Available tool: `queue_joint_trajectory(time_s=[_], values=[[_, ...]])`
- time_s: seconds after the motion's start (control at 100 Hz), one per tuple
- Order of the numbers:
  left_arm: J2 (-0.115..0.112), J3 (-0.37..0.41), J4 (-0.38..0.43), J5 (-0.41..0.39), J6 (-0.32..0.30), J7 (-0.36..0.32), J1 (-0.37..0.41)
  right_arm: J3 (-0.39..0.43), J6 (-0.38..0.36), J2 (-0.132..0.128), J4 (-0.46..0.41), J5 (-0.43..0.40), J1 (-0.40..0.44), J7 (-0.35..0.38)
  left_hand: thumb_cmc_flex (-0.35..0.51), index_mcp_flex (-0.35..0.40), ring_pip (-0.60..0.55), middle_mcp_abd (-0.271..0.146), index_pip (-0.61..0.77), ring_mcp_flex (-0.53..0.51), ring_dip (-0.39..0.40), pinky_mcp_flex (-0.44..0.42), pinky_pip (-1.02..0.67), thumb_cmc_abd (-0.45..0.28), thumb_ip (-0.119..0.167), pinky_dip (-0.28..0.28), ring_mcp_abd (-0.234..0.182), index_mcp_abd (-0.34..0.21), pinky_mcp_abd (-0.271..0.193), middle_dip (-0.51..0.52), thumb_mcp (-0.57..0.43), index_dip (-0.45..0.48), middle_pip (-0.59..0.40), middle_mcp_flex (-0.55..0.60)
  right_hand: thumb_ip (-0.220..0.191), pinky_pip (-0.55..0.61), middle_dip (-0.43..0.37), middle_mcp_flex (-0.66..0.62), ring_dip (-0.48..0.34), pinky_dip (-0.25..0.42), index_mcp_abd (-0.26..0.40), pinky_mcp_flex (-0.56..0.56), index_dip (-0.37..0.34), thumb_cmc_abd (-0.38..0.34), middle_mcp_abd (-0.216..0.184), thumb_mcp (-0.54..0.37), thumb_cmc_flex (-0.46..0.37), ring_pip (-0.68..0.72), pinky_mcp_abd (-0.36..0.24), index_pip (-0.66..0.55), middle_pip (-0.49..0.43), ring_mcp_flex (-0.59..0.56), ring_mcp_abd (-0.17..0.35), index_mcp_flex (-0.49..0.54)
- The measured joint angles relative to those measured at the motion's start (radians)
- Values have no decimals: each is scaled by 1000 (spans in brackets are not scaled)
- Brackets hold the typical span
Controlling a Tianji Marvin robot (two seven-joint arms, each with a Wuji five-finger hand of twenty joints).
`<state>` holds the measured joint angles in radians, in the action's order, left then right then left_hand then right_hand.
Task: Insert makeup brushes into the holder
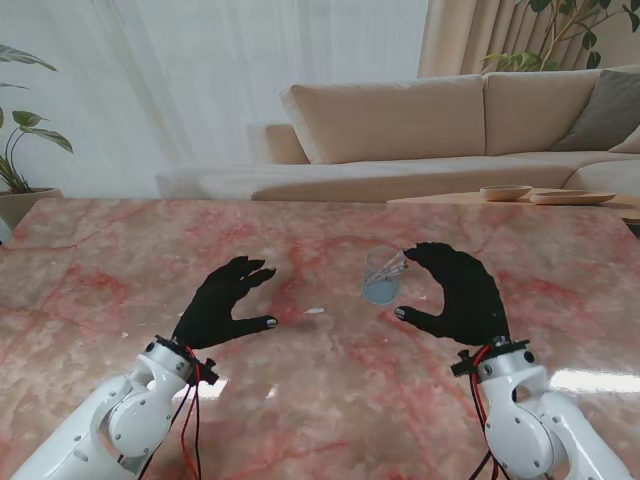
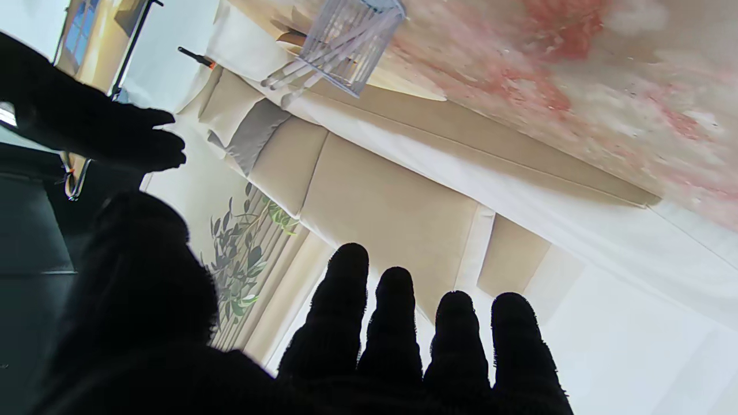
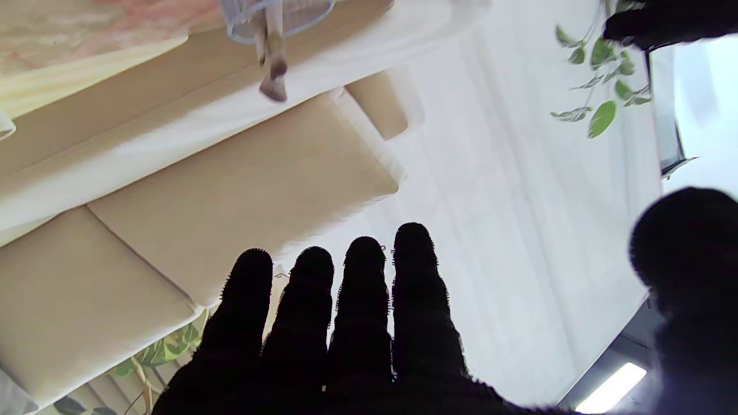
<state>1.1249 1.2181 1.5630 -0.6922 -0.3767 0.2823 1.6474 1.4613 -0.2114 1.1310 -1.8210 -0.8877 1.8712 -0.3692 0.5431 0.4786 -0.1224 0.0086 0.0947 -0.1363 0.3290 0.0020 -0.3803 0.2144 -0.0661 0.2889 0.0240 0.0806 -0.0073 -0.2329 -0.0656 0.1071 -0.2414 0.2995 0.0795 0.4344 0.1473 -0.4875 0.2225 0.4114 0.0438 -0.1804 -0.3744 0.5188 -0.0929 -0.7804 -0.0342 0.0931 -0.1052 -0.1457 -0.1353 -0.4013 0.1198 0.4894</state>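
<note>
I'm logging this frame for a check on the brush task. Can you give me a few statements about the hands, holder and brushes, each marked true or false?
1. Brushes already stand in the clear holder. True.
2. The left hand grips a brush. False: it is open and holds nothing.
3. The holder lies tipped over. False: it stands upright on the marble table.
4. The right hand is the closer one to the holder. True.

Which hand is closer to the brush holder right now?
The right hand: its fingertips are right beside the clear holder, which has brushes in it. The left hand hovers open, well apart to the holder's left.
</note>
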Motion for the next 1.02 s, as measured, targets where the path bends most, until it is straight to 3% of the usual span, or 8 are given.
queue_joint_trajectory(time_s=[0.06, 0.19, 0.33, 0.55, 1.02], values=[[1, -6, 3, 15, -11, -6, 0, -1, -23, -4, 0, -1, 20, 0, -1, -25, 0, 1, -10, 0, -2, 0, -20, -15, 0, -10, 1, 2, 0, 1, 27, 0, -1, 0, 0, 0, -5, 0, -11, -7, -10, -3, 4, -20, 1, 0, 13, -1, -9, 12, 7, 0, 0, -17], [2, -21, 11, 28, -26, -11, 0, -23, -42, -12, 18, -26, 31, -29, -3, -41, -1, 25, -20, 0, -4, 0, -54, -58, 1, -10, 15, 12, 0, 10, 59, -1, 1, -27, 0, 0, -15, 17, -13, -16, -12, -6, 19, -98, 4, 10, 125, -2, -10, 39, 27, 0, -1, -64], [3, -35, 27, 31, -34, -13, 4, -53, -86, -13, 63, -3, 19, -35, -25, -41, -2, 36, -22, 0, -9, -2, -54, -79, 5, -22, 18, 25, -1, 11, 67, -11, 9, -37, 0, 0, -38, 51, -27, -39, -49, -5, 41, -169, 18, 30, 185, -12, -18, 86, 50, 0, -1, -117], [10, -47, 50, 36, -38, 6, 26, -84, -98, -4, 122, 39, -7, -76, -57, -42, -2, 37, -22, 0, -16, -3, -54, -98, 14, -33, 20, 36, -3, 12, 60, -12, 6, -37, 0, 0, -63, 52, -38, -53, -91, -5, 54, -230, 59, 57, 198, -14, -22, 121, 86, 0, -1, -129], [11, -40, 88, 46, -32, -16, 44, -67, -108, 5, 121, 58, -9, -75, -57, -42, -2, 47, -22, 0, -19, -7, -54, -99, 14, -35, 20, 38, -3, 14, 60, -12, 6, -37, 0, 0, -64, 51, -39, -65, -97, -5, 54, -259, 60, 65, 197, -14, -22, 123, 101, 1, -7, -129]])
